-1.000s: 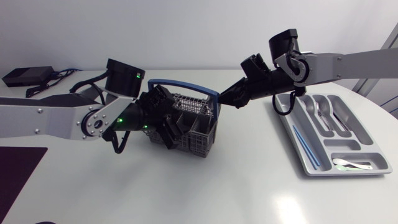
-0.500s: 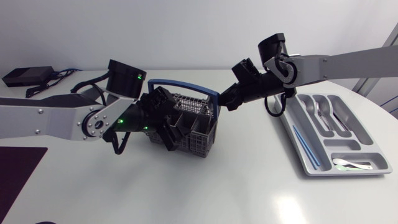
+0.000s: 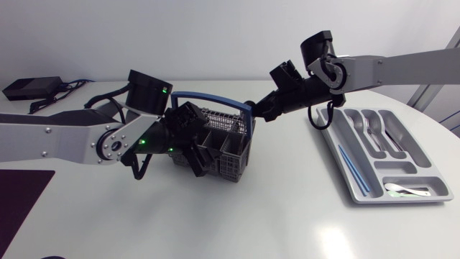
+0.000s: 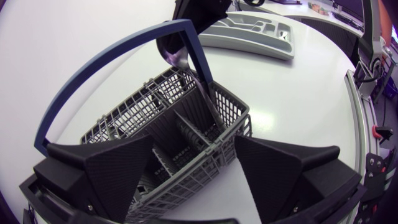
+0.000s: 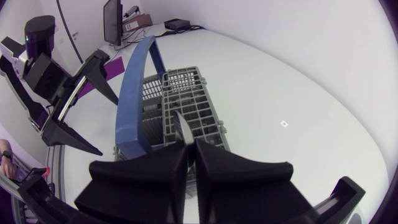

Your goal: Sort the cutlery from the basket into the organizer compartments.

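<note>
The grey wire basket (image 3: 221, 147) with a blue handle (image 3: 215, 99) stands mid-table. My left gripper (image 3: 192, 140) is at its left end; in the left wrist view the gripper (image 4: 194, 158) is open, with the basket's near end (image 4: 180, 134) between its wide-spread fingers (image 4: 118, 168). My right gripper (image 3: 257, 115) hangs over the basket's right end. It (image 5: 191, 149) is shut on the top of a metal spoon (image 5: 185, 132) that stands in the basket (image 5: 186, 93). The spoon (image 4: 177, 55) rises behind the handle. The grey organizer (image 3: 352, 188) lies at the right.
The organizer holds metal cutlery (image 3: 371, 126), a thin blue stick (image 3: 350, 167) and a white spoon (image 3: 407, 190). A black box with cables (image 3: 30, 88) sits at the back left. A dark mat (image 3: 20, 201) lies at the front left.
My right gripper has stayed at the basket's right end and has shut on the spoon. The left gripper has stayed at the basket.
</note>
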You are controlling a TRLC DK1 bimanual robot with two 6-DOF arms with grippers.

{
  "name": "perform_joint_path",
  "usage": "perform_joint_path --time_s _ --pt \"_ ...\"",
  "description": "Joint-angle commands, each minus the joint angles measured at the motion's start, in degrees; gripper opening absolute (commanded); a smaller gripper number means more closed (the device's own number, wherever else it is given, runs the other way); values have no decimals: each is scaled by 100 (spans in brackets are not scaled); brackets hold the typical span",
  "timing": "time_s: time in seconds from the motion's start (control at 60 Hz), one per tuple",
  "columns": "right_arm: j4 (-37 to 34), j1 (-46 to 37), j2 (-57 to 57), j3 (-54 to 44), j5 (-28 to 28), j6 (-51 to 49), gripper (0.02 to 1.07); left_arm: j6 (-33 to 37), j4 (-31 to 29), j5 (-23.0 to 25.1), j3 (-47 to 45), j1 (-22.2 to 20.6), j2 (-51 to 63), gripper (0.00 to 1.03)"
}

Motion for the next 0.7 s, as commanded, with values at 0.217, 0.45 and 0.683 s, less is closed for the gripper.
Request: perform_joint_path --time_s 0.217,0.45,0.683 --pt "-74 -202 -363 488 -53 325 7 122 -20 -82 52 -107 69 96" --pt "-206 -325 -636 725 -36 342 7 122 -20 -126 69 -107 69 97" --pt "-258 -606 -820 954 -1 351 7 122 -29 -170 43 -187 61 97"
